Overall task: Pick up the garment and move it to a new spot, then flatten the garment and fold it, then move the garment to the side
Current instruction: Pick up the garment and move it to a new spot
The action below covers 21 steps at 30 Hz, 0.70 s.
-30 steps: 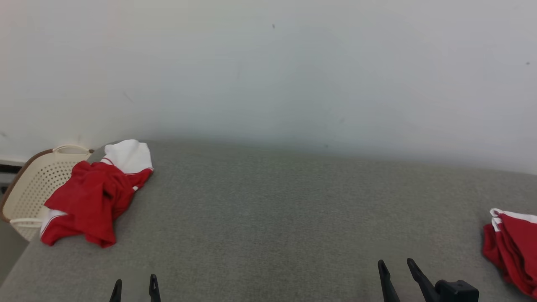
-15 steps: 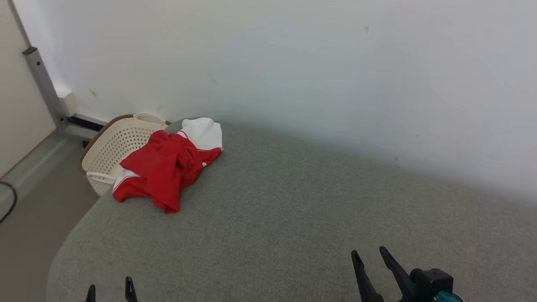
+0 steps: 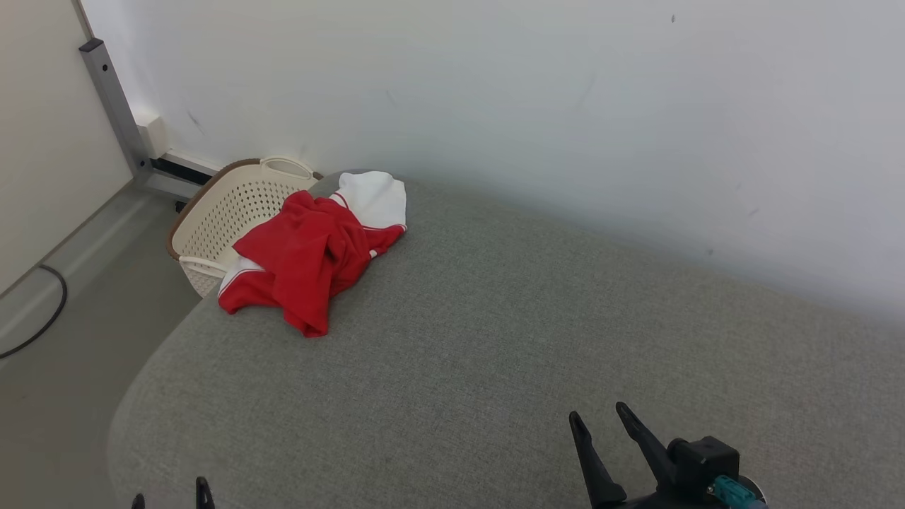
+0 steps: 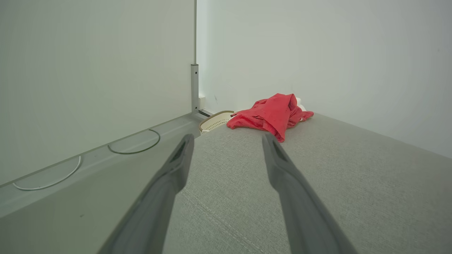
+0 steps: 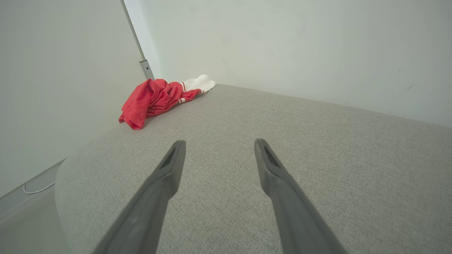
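Red and white, the garment [image 3: 311, 247] lies crumpled at the far left corner of the grey table [image 3: 495, 339], just beside a cream basket [image 3: 226, 205] that stands on the floor at this corner. Your left hand [image 4: 226, 138] hovers at the front left edge, fingers apart and empty. Your right hand [image 3: 598, 412] hovers over the front of the table, fingers also apart, holding nothing. Both hands are well apart from the garment.

Low in the head view, the left gripper [image 3: 170, 496] and right gripper [image 3: 598, 414] point forward, fingers spread wide, empty
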Available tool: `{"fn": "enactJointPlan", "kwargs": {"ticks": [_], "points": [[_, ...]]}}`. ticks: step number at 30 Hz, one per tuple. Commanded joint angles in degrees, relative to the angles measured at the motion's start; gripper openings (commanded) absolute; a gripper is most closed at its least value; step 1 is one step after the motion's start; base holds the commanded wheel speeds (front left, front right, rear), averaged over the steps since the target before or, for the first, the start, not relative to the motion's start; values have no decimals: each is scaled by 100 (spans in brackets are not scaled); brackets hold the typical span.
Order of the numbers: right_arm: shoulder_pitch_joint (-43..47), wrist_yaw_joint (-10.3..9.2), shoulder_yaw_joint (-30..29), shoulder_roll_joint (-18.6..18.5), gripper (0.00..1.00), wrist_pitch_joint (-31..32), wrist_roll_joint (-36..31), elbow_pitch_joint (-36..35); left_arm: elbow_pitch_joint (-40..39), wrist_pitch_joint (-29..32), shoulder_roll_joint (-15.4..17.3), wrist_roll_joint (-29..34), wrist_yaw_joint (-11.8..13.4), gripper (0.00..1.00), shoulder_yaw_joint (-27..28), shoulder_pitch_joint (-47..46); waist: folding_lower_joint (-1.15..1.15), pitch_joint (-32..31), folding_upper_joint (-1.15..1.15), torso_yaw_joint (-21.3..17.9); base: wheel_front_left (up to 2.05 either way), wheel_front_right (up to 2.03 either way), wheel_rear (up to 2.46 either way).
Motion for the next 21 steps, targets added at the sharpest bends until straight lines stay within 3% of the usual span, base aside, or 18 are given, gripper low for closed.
{"fn": "enactJointPlan", "kwargs": {"ticks": [1,4,14,17,21], "points": [[-2,-15,22,0,100,-30,34,19,41,-17,-6,-44,53,100,25,79,-1,-9,-1,-7,0,0,0],[24,-15,68,0,100,-33,64,22,304,17,-8,-180,-35,100,-45,-52,-1,-37,-1,-42,0,0,0],[489,-15,-110,1,100,225,-160,-287,1845,1972,517,-307,-567,100,-429,-2078,-1,-130,-1,-190,0,0,0],[576,-15,-27,1,100,497,-314,-592,2516,2347,718,-258,-488,100,-374,-2569,-1,-5,-1,-588,0,0,0],[686,-15,-3,-6,100,895,-517,-1126,3138,2610,1026,-219,-683,100,-419,-3224,-1,340,-1,-1072,0,0,0]]}}
